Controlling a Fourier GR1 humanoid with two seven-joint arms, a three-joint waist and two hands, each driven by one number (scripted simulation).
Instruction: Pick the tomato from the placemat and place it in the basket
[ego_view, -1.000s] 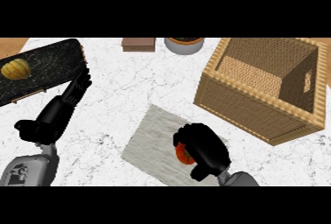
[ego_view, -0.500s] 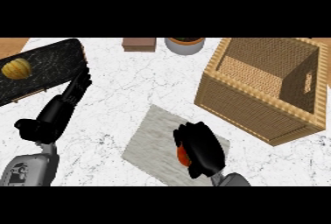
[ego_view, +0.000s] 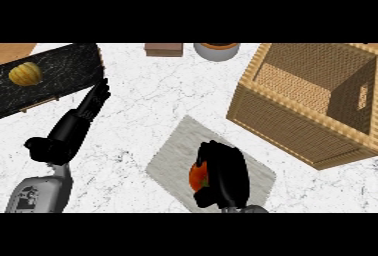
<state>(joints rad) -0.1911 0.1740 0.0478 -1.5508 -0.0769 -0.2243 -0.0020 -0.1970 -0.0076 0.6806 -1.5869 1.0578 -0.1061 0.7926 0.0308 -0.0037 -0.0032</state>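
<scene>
Turned a touch since a second ago: right hand (ego_view: 221, 175), wrist now more squarely beneath it, same spot over the placemat (ego_view: 171, 152). Left hand unmoved, likewise everything else around the placemat.

Right hand's fingers curled down round the tomato (ego_view: 196, 178), clasping it. Only a red-orange sliver showing at the hand's left side, with a dark stalk patch. Tomato over the near half of the placemat, tucked under the palm. Lifted or resting on the cloth: cannot tell.

Wicker basket (ego_view: 284, 127) up and to the right of the placemat, open-topped, its nearest corner just beside the placemat's far right edge. Nothing visible inside.

Left hand (ego_view: 70, 131) well to the left of the placemat, fingers straight and relaxed, holding nothing, tips reaching the edge of a dark marbled tray (ego_view: 66, 75). Tray far up and left of the placemat, a yellow ribbed fruit (ego_view: 26, 73) lying on it.

Beyond the placemat, at the far edge of the white marble table (ego_view: 148, 100): a brown block (ego_view: 164, 49) and a grey bowl (ego_view: 217, 52), side by side.
</scene>
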